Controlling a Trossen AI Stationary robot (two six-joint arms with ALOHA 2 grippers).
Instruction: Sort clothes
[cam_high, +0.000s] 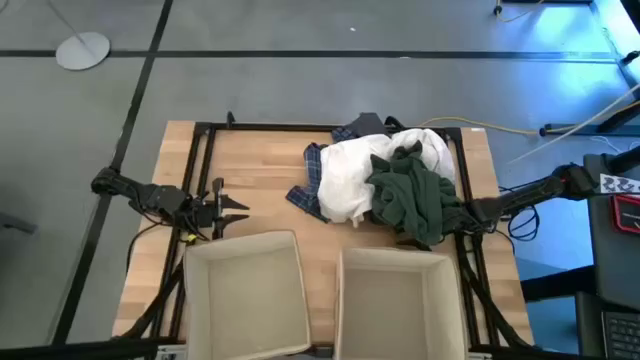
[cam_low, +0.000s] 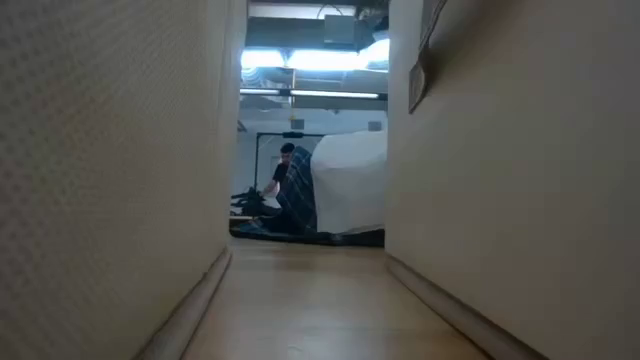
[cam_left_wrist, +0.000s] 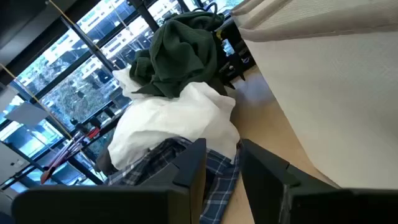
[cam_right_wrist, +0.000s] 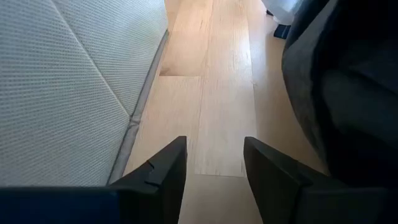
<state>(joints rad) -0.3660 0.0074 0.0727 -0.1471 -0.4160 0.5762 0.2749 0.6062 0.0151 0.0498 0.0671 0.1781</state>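
Clothes lie heaped together on the far right part of the worktop (cam_high: 260, 180), none of them in a claw; the right claw (cam_right_wrist: 211, 165) sits at the pile's right edge, its two fingers parted with only bare wood showing between them, grasping nothing, a dark grey fabric mass (cam_right_wrist: 348, 87) just beside it; the left claw (cam_left_wrist: 221, 168) hovers low over the left side of the worktop, well apart from the pile, its fingers also parted and empty, pointed toward the heap; outward from the claws, the dark green garment (cam_high: 412, 195) is draped on top of the pile, nearest the right claw; the large white garment (cam_high: 345, 175) spreads beneath and beside it; the blue-and-white plaid shirt (cam_high: 312, 185) pokes out from under the white one on the side facing the left claw; a dark grey garment (cam_high: 365, 125) peeks from the far edge of the heap; two beige fabric boxes stand at the near edge, the left box (cam_high: 205, 310) and the right box (cam_high: 350, 320), both showing empty interiors from above; judged from this, sorting has not yet produced a result: all four garments remain in one pile and every one is left to be moved into a box.
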